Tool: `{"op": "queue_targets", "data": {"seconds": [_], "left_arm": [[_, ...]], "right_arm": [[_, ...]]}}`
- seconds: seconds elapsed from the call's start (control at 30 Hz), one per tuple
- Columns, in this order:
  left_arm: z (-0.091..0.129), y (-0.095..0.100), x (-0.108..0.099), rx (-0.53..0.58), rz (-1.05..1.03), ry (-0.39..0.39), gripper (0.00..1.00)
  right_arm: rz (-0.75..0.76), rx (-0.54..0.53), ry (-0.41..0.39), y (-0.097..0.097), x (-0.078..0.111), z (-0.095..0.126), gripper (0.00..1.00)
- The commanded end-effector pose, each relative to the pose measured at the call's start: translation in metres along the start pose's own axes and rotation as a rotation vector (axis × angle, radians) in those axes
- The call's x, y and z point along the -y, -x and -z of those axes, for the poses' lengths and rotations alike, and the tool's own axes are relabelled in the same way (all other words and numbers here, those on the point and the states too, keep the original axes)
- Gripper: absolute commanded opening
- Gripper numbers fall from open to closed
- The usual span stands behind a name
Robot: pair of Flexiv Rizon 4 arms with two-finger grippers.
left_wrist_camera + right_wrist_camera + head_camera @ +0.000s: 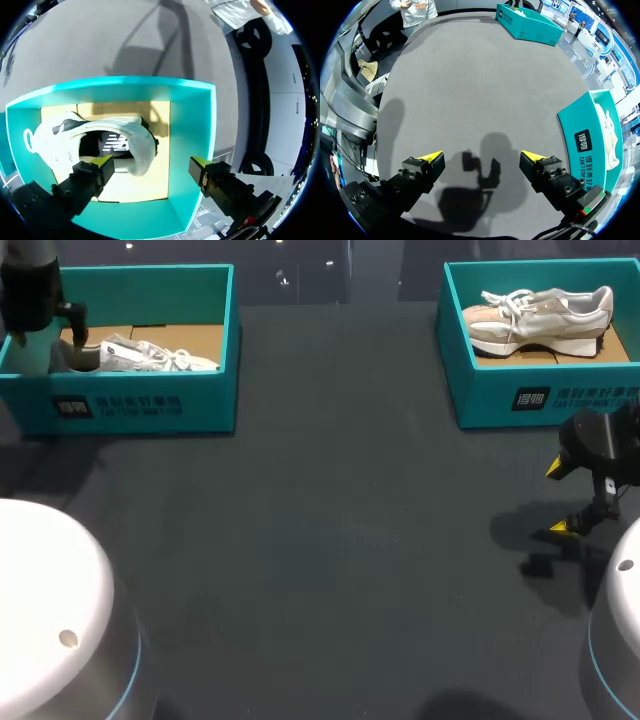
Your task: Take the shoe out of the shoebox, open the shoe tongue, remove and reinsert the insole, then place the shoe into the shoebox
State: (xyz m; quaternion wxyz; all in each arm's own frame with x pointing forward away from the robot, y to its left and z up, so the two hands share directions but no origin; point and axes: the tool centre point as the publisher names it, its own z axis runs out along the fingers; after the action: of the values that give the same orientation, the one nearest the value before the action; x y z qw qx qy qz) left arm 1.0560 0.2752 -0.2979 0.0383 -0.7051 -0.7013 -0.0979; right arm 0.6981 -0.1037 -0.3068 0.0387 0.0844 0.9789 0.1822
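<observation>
White shoe (100, 137) is located in the left shoebox (192, 150), on the cardboard floor, with the insole visible through its opening. Left end effector (151, 165) is held open over that box, with one finger right at the shoe's opening and the other over the box wall. Nothing is gripped. A beige shoe (540, 315) is seen in the right shoebox (540, 400). Right end effector (482, 156) is held open and empty above bare table (330, 540), near the right shoebox.
</observation>
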Motion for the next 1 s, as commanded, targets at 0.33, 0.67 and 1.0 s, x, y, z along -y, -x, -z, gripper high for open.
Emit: {"op": "queue_targets", "data": {"seconds": [0.33, 0.67, 1.0], "left_arm": [[0.101, -0.025, 0.021, 0.094, 0.052, 0.002, 1.0], [0.131, -0.036, 0.031, 0.188, 0.028, 0.02, 1.0], [0.134, -0.037, 0.034, 0.211, 0.025, 0.006, 1.0]], "right_arm": [[-0.001, 0.003, -0.004, -0.002, 0.0, 0.0, 1.0], [-0.001, 0.003, -0.004, -0.002, 0.0, 0.0, 1.0], [-0.001, 0.003, -0.004, -0.002, 0.0, 0.0, 1.0]]}}
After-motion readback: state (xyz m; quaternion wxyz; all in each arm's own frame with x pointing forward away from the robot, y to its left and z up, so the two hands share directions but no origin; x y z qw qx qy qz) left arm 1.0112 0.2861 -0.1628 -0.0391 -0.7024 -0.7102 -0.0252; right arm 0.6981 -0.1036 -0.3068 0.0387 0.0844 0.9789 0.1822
